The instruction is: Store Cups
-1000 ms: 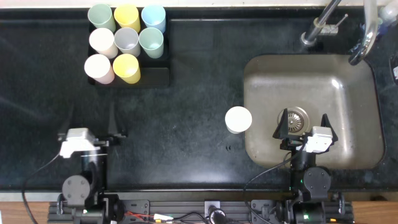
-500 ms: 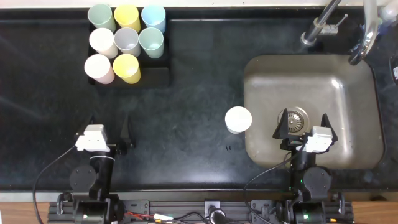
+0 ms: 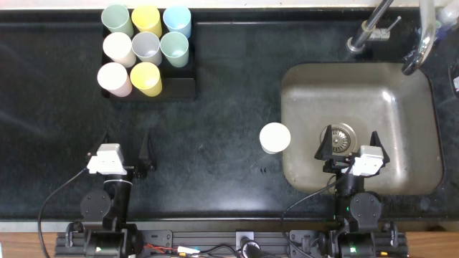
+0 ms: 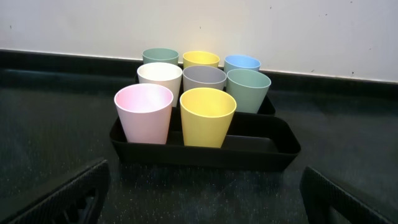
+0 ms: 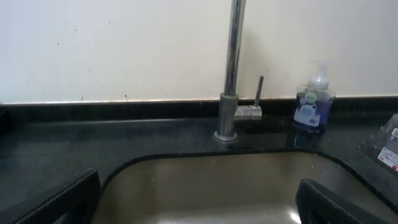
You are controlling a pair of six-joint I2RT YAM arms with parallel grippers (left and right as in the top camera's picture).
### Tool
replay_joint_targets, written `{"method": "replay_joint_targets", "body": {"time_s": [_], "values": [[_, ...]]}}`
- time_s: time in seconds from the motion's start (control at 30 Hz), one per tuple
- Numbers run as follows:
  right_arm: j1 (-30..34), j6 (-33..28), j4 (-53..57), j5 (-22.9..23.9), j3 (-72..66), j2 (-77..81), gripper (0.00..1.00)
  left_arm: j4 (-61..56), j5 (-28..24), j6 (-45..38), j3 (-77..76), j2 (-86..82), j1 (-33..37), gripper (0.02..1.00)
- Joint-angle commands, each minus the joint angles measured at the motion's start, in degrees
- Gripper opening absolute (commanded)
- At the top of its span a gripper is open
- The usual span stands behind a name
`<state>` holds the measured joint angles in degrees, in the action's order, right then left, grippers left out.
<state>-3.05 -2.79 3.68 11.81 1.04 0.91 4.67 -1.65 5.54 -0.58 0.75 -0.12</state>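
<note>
We have swung the spread, empty left fingers [image 3: 146, 149] sideways, the tray [image 4: 249, 155] ahead of them, while the white cup [image 3: 275, 137] beside the open right fingers [image 3: 325, 145] remains unstored.

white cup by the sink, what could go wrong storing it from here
1. The white cup stands right beside the sink rim, so a clumsy grasp by the open right gripper could knock it into the basin.
2. The tray has its free corner next to a yellow cup and a green cup. Lowering the cup there could bump or tip them.
</note>
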Motion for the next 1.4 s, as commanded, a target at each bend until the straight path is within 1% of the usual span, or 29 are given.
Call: {"method": "replay_joint_targets", "body": {"time_s": [0.03, 0.73, 0.9, 1.07, 1.13, 1.2, 1.27, 1.3, 1.33, 1.4], "values": [[-0.02, 0.0, -0.33, -0.24, -0.76, -0.44, 0.998, 0.26, -0.42, -1.25, -0.02, -0.59, 0.22, 1.0], [-0.02, 0.04, -0.33, -0.44, -0.76, -0.44, 0.998, 0.24, -0.44, -1.25, -0.02, -0.59, 0.22, 1.0], [-0.02, 0.04, 0.37, -5.97, -0.76, -0.44, 0.998, 0.24, -0.42, -1.25, -0.02, -0.59, 0.22, 1.0], [-0.63, 0.0, 0.57, -6.45, -0.35, -0.44, 1.0, 0.24, -0.42, -1.25, -0.02, -0.59, 0.22, 1.0], [-1.55, 0.0, 1.01, -6.51, 1.7, -0.28, 0.996, 0.24, -0.44, -1.25, -0.02, -0.59, 0.22, 1.0], [-2.78, 0.0, 2.84, -8.09, 6.01, 0.85, 0.998, 0.24, -0.42, -1.25, -0.02, -0.59, 0.22, 1.0], [-4.44, -0.02, 8.24, -10.95, 13.29, 3.78, 0.996, 0.24, -0.42, -1.25, -0.02, -0.59, 0.22, 1.0], [-5.35, -0.02, 10.97, -11.43, 17.22, 5.81, 0.996, 0.24, -0.44, -1.25, -0.02, -0.59, 0.22, 1.0], [-6.29, -0.02, 13.62, -11.34, 21.42, 8.31, 0.998, 0.24, -0.44, -1.25, -0.02, -0.59, 0.22, 1.0], [-8.04, -0.04, 18.84, -9.29, 30.21, 14.1, 0.996, 0.24, -0.42, -1.25, -0.02, -0.59, 0.22, 1.0]]}}
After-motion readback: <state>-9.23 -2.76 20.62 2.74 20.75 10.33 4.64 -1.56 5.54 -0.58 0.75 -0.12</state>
